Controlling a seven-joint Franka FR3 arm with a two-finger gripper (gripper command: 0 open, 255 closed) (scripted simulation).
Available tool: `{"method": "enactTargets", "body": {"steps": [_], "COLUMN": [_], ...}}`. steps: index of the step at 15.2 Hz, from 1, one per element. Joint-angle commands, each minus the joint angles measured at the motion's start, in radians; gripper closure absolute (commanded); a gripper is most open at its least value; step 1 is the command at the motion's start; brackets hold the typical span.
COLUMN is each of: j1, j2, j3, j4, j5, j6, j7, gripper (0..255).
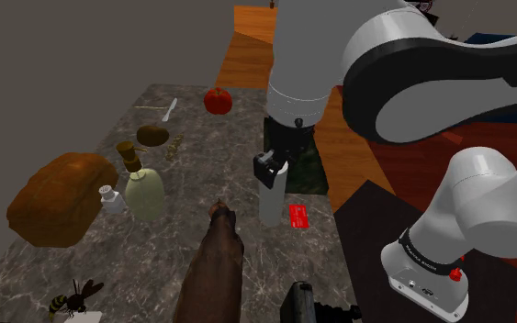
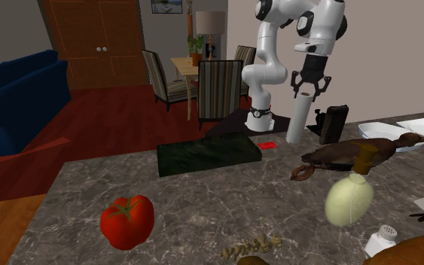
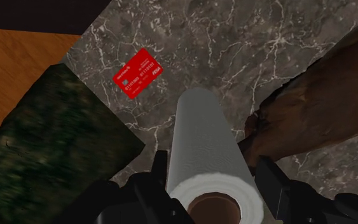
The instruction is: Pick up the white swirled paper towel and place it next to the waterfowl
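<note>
While claw (image 3: 212, 163) hangs spread, upright paper towel roll (image 3: 204, 137) stands between its fingers (image 3: 159, 170), beside brown bird (image 3: 314, 108).

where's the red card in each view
Shoulder view: red card just right of the base of the paper towel roll.
Second exterior view: card just left of the roll's base.
Wrist view: card beyond the roll, beside the dark mat.
Shared landmark: the upright roll.
</note>
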Motion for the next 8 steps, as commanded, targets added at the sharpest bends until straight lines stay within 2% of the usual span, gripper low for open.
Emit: {"method": "enactTargets", "body": {"steps": [1,8], "j1": [0.001,0.0], "j2": [0.004,0.034], "j3": [0.004,0.02], "j4": [-0.025,-0.097], "j5": [0.001,0.0], "j6": [0.029,0.13], "j7": [0.003,0.017], "gripper": [255,255]}}
